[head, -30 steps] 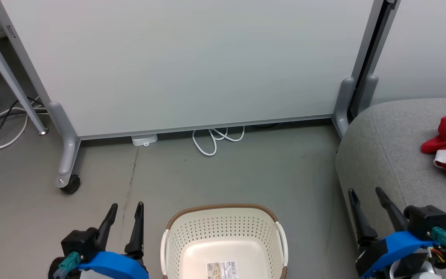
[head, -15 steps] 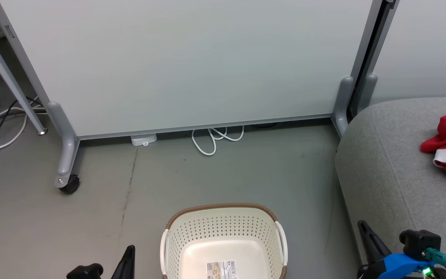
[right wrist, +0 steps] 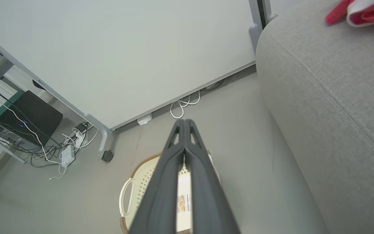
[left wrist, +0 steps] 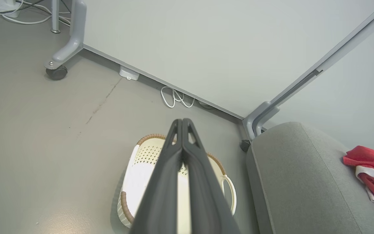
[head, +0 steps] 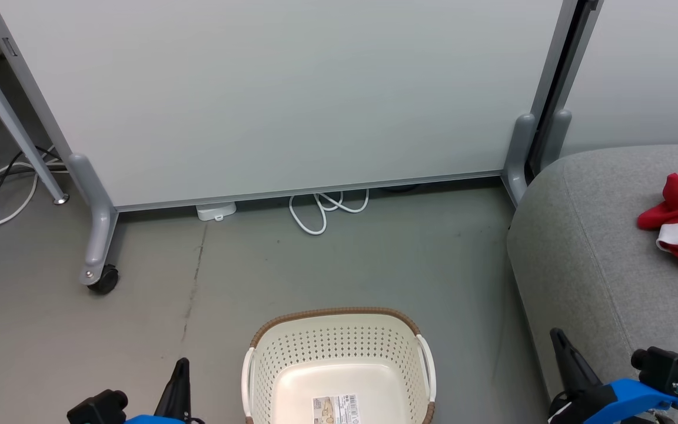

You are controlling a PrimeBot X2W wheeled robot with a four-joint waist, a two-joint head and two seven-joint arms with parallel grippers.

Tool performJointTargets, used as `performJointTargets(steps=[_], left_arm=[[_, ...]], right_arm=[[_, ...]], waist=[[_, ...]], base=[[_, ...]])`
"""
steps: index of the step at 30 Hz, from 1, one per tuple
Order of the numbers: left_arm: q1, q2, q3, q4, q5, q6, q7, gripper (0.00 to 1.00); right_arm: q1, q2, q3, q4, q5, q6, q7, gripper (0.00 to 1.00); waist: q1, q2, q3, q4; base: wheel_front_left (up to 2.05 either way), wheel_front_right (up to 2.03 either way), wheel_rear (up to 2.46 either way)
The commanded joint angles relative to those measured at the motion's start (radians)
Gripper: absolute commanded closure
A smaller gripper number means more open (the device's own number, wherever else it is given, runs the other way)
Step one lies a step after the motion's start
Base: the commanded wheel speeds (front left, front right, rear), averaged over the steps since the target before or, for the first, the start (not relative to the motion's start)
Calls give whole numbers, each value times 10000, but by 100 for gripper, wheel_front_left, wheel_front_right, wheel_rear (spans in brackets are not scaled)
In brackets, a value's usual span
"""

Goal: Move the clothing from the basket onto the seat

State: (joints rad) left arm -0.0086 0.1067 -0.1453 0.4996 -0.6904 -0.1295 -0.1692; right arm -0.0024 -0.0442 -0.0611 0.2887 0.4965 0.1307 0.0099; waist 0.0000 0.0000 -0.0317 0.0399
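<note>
While the left gripper (left wrist: 182, 121) and right gripper (right wrist: 185, 121) hang closed, bare floor (head: 468, 282) separates basket (head: 336, 312) from seat (head: 598, 235).

Office or lab corner, pale partition panel (head: 286, 100) on castor (head: 103, 280) feet, bare grey floor (head: 374, 265), loose white cables (head: 321, 213), power strip (right wrist: 67, 155), black computer box (right wrist: 32, 118), grey sofa (head: 598, 235).

Left gripper (left wrist: 182, 121) and right gripper (right wrist: 184, 121) closed their fingers (left wrist: 164, 182) and lowered.
</note>
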Motion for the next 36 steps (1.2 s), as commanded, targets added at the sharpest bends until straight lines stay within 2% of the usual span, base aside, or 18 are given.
performJointTargets(steps=[1, 36], left_arm=[[-352, 5, 142, -242, -362, -3, 87, 100], [-694, -250, 1262, -1297, -4318, -9, 1322, 100]], right_arm=[[-353, -32, -38, -190, 460, 0, 73, 100], [-715, -56, -265, -327, 5243, 1, 501, 100]], waist=[[0, 0, 5, -5], [0, 0, 119, -136]], base=[[0, 0, 0], [0, 0, 0]])
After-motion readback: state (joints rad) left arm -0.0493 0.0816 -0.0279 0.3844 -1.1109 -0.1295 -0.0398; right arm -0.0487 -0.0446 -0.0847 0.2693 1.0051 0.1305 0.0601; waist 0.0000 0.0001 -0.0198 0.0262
